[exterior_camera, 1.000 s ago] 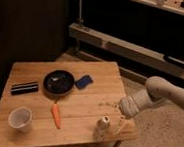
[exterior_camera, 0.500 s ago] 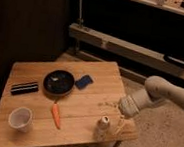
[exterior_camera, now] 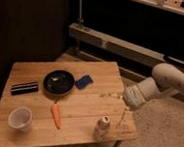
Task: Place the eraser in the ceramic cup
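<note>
Some delta since a second ago. The tool (exterior_camera: 122, 119) sits higher than it was, tilted with fingers down and to the left, over the right edge of the surface (exterior_camera: 84, 107), just beside the can (exterior_camera: 102, 125), jaws spread, nothing in them. The arm (exterior_camera: 171, 80) pose has changed.

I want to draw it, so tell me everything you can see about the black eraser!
The eraser is a long, narrow black block with pale stripes along it. It lies flat on the wooden table, just left of the black pan. Nothing holds it; the robot's open hand hangs by the table's right edge.
</note>
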